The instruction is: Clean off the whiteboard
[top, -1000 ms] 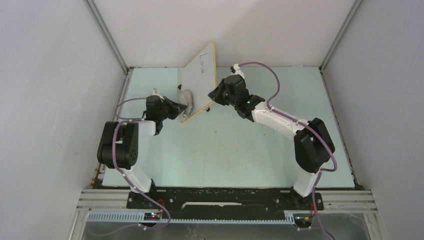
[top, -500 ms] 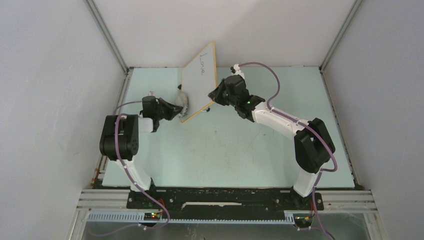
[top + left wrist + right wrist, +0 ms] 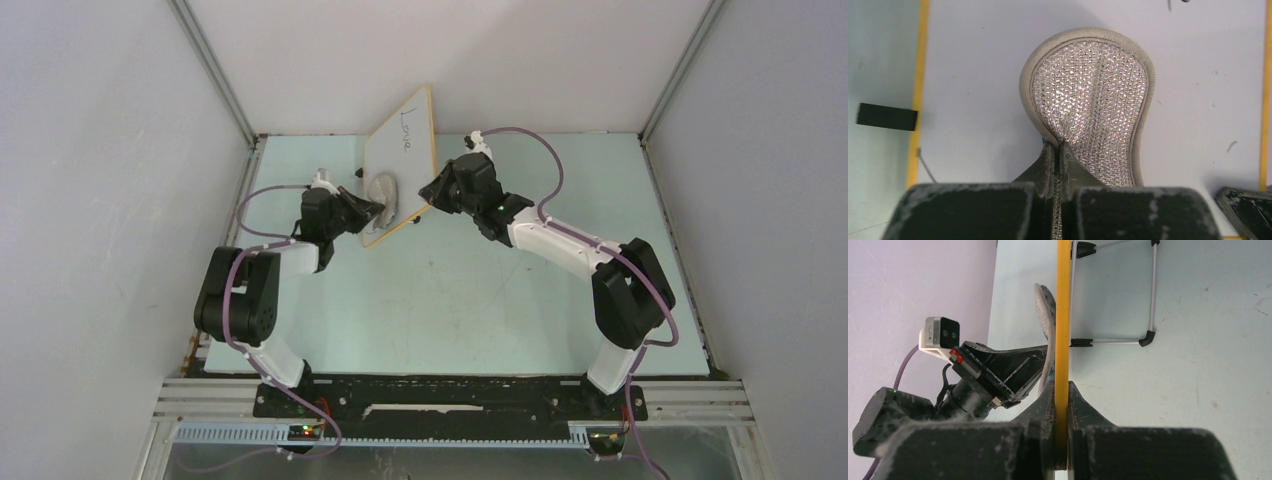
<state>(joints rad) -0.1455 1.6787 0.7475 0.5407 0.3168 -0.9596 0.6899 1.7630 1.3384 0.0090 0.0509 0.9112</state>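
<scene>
Since a second ago, the left gripper has been rubbing across the small white whiteboard with a thin orange frame, which is standing tilted on the pale green bench. It is clamping fully closed on the near end of a grey oval mesh-faced cloth pad, which is lying flat against the whiteboard's lower face. The right gripper is pinching the whiteboard's frame edge, bracing it. The dark handwriting is sitting near the whiteboard's top, well above the pad. Doing this well probably means sliding the pad upward under steady, even pressure while the right gripper is resisting any tipping.
</scene>
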